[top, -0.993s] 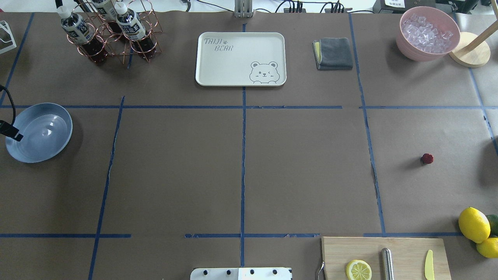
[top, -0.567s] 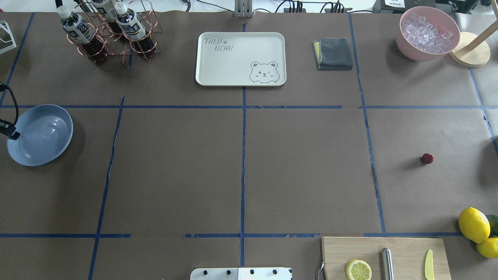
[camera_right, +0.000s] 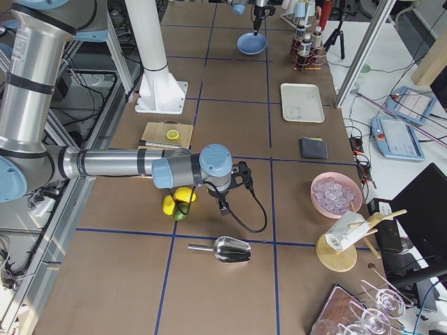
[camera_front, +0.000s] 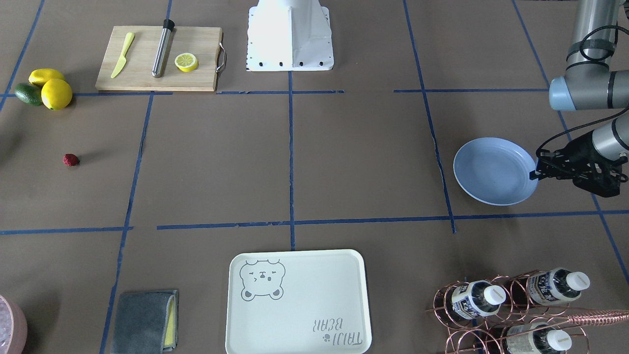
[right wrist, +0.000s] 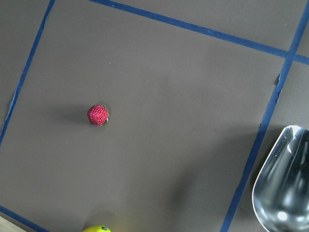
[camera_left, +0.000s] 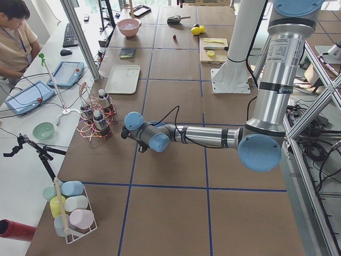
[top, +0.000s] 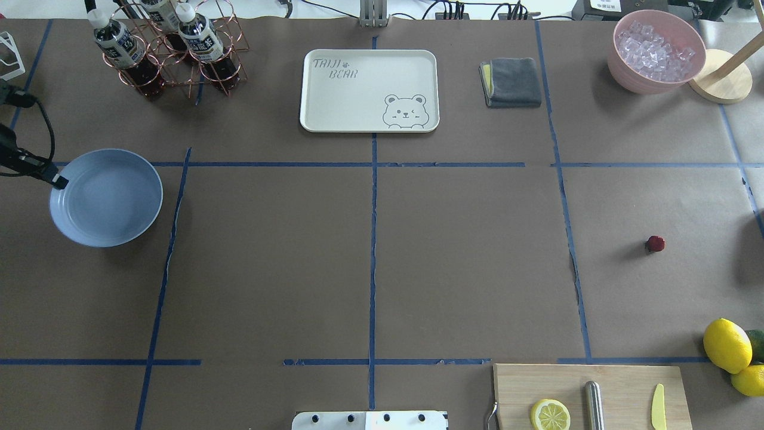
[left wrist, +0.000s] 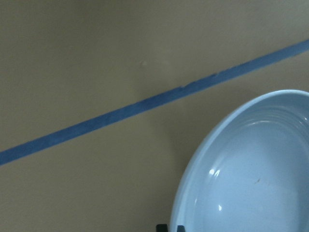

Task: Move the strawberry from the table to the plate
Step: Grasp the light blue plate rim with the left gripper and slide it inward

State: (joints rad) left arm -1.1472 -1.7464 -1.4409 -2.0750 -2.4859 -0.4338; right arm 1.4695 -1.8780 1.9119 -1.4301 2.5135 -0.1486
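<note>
**A:** The left gripper (top: 59, 181) is pinching the plate (top: 107, 200) by its rim. The strawberry (top: 655, 243) is sitting on the table (top: 465, 269), well apart from the plate.

**B:** The right gripper (camera_right: 223, 206) is open and empty. I'm thinking that thin rim hold is risking a slip.

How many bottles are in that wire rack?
3, all in the wire rack: left bottle, right bottle, nearest bottle, as the front-facing view shows. None looks hidden.

Strawberry (top: 655, 243) well right of plate (top: 106, 197)
</note>
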